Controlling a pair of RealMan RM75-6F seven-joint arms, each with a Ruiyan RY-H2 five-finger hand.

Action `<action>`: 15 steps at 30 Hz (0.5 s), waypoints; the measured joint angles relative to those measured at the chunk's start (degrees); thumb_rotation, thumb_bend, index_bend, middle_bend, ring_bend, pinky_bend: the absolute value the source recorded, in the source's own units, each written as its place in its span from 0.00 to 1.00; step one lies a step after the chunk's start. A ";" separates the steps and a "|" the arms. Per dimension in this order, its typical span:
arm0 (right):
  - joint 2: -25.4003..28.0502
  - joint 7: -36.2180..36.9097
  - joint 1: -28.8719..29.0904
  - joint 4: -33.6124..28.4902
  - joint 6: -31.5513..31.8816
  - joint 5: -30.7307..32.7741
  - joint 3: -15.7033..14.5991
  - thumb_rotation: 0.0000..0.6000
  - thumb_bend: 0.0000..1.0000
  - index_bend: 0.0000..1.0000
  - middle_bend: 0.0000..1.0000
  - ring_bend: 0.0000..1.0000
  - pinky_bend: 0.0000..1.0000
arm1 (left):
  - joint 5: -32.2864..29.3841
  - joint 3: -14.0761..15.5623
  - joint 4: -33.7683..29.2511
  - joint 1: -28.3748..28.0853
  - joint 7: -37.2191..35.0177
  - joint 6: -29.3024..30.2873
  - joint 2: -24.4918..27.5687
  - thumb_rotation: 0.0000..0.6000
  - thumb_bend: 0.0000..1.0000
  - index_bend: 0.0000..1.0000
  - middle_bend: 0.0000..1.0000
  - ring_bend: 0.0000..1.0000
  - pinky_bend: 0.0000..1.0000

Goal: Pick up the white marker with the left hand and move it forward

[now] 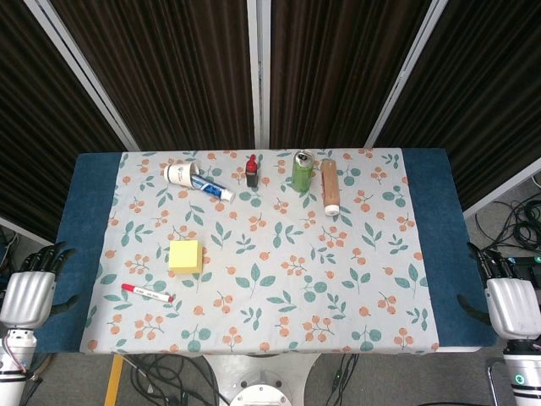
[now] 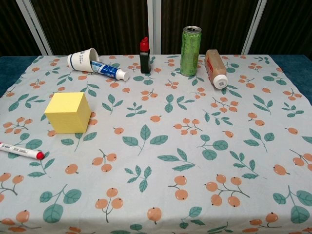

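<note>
The white marker [image 1: 146,293] with red caps lies flat on the floral cloth near the front left corner; the chest view shows it [image 2: 19,150] at the left edge, red tip pointing right. My left hand [image 1: 32,288] hangs beside the table's left edge, well left of the marker, fingers apart and holding nothing. Off the table's right edge hangs my right hand [image 1: 505,294], also open and empty. Neither hand shows in the chest view.
A yellow sticky-note block [image 1: 186,255] sits just behind the marker. Along the back stand a tipped paper cup [image 1: 180,174] with a toothpaste tube [image 1: 212,188], a small dark bottle [image 1: 252,172], a green can [image 1: 303,170] and a lying brown bottle [image 1: 330,185].
</note>
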 measured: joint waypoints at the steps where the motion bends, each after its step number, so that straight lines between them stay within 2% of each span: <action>1: -0.01 0.03 -0.01 0.02 0.03 -0.01 0.01 1.00 0.13 0.07 0.24 0.13 0.22 | 0.06 -0.01 0.07 -0.01 -0.02 0.03 -0.05 1.00 0.00 0.26 0.25 0.17 0.23; 7: -0.13 0.18 -0.22 0.26 0.57 -0.09 0.07 1.00 0.13 0.07 0.24 0.12 0.22 | 0.94 -0.08 0.56 -0.21 -0.53 0.44 -0.16 1.00 0.00 0.28 0.28 0.17 0.23; 15: 0.10 0.62 -0.66 0.61 1.73 -0.14 0.43 1.00 0.13 0.07 0.23 0.11 0.22 | 3.43 -0.16 1.87 -1.46 -2.28 0.39 -0.15 1.00 0.01 0.37 0.40 0.24 0.27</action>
